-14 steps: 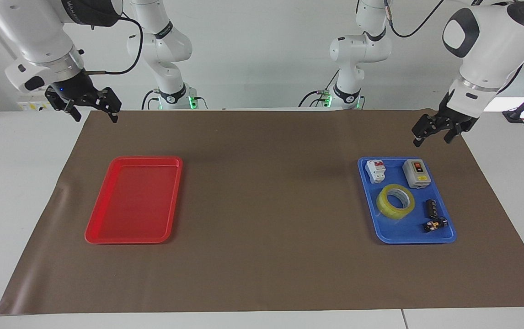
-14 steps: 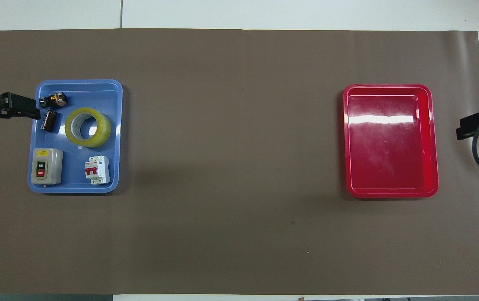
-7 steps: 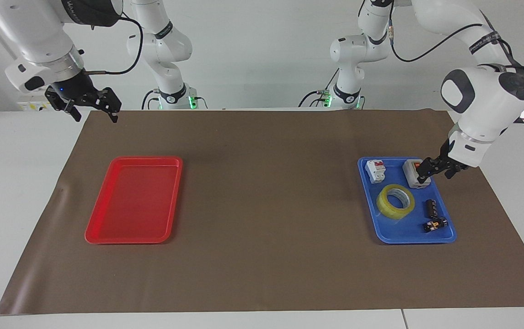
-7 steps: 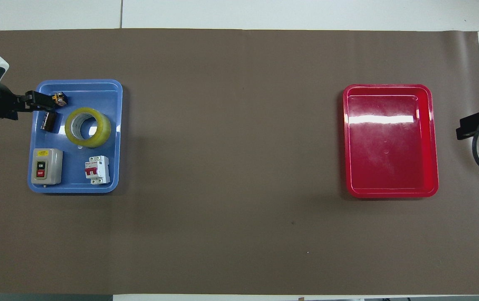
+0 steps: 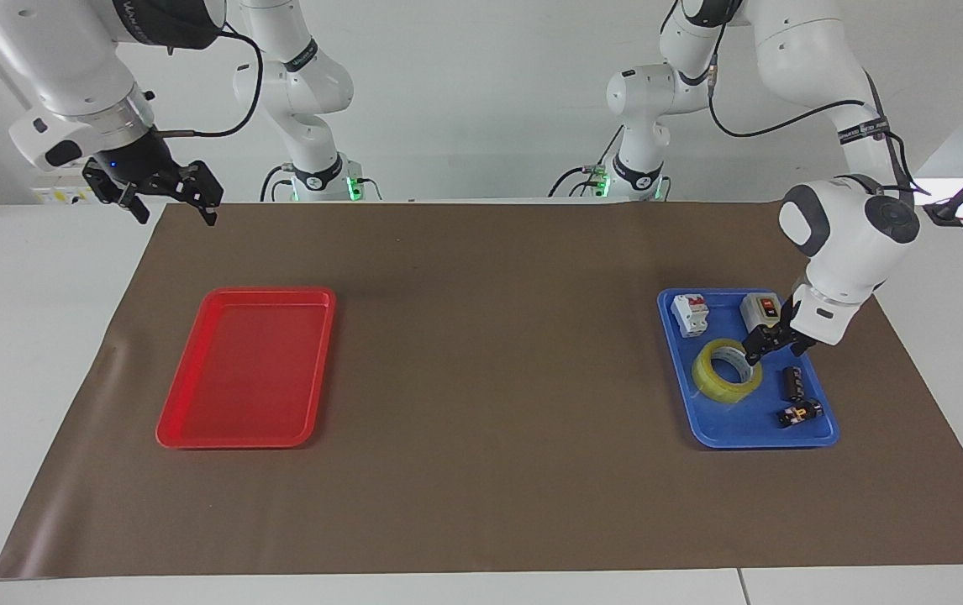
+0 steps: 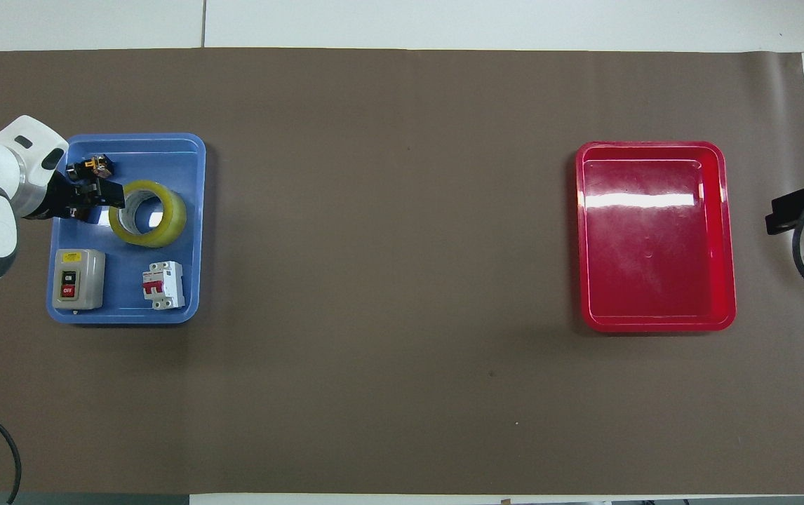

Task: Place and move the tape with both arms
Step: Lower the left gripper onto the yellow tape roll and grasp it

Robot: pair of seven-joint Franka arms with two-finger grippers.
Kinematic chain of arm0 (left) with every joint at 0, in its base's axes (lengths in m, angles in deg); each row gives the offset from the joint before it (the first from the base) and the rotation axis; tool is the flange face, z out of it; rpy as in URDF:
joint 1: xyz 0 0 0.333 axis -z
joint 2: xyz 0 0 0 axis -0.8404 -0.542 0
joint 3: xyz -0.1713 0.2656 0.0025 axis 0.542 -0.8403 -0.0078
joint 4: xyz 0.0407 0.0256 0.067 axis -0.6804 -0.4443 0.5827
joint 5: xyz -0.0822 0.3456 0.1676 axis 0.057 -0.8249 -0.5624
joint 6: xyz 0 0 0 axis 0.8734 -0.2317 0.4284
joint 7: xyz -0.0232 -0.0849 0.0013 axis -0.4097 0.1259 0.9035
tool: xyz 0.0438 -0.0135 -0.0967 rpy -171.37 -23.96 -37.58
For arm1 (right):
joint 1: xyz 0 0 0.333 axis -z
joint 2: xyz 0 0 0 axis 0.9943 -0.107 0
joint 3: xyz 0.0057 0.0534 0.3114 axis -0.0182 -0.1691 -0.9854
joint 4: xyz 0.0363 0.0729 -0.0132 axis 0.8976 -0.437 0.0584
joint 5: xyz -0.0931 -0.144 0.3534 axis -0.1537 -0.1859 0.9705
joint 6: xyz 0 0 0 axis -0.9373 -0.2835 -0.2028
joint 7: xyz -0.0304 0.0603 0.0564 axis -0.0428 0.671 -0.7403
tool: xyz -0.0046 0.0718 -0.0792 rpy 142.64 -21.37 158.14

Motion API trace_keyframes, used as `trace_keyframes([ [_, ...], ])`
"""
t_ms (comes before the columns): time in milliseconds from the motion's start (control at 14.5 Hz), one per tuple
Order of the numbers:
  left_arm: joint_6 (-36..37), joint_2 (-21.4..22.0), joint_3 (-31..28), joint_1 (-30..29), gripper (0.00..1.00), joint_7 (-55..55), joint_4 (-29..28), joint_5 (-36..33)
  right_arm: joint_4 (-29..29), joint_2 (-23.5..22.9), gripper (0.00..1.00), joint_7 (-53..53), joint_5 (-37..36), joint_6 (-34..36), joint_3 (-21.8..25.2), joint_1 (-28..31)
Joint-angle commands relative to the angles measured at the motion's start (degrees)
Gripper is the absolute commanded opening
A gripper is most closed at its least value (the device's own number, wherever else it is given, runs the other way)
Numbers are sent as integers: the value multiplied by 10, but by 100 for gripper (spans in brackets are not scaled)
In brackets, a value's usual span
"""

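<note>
A robotics lab. White robot arms [image 5: 834, 126] with black cables stand along the top of the frame against a bare white wall. The white bench [image 5: 28, 336] carries a brown paper mat [image 5: 481, 504], with a red tray [image 5: 196, 437] at lower left and a blue tray [image 5: 725, 437] of electrical parts at lower right.

White table [image 5: 44, 353] under brown mat [image 5: 481, 353], white wall [image 5: 481, 101].

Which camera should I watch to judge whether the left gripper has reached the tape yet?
The facing view: it shows the left gripper low at the edge of the tape, in the blue tray. The overhead view shows only that the gripper overlaps the roll's edge, not its height.
</note>
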Motion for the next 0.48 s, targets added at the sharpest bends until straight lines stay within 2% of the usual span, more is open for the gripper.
trace_keyframes([
  [0,-22,-8,0,-2,84,6,-10,1,-4,6,100,3,10,-5,-1,4],
  [138,-30,-13,0,5,79,19,-22,1,-4,6,100,3,10,-5,-1,4],
  [276,-36,-11,0,5,69,19,-32,1,-4,6,100,3,10,-5,-1,4],
  [346,-36,-10,0,5,56,19,-33,0,-4,6,100,3,11,-5,-1,4],
  [415,-35,-10,0,5,40,21,-32,1,-4,6,100,3,11,-5,-1,4],
])
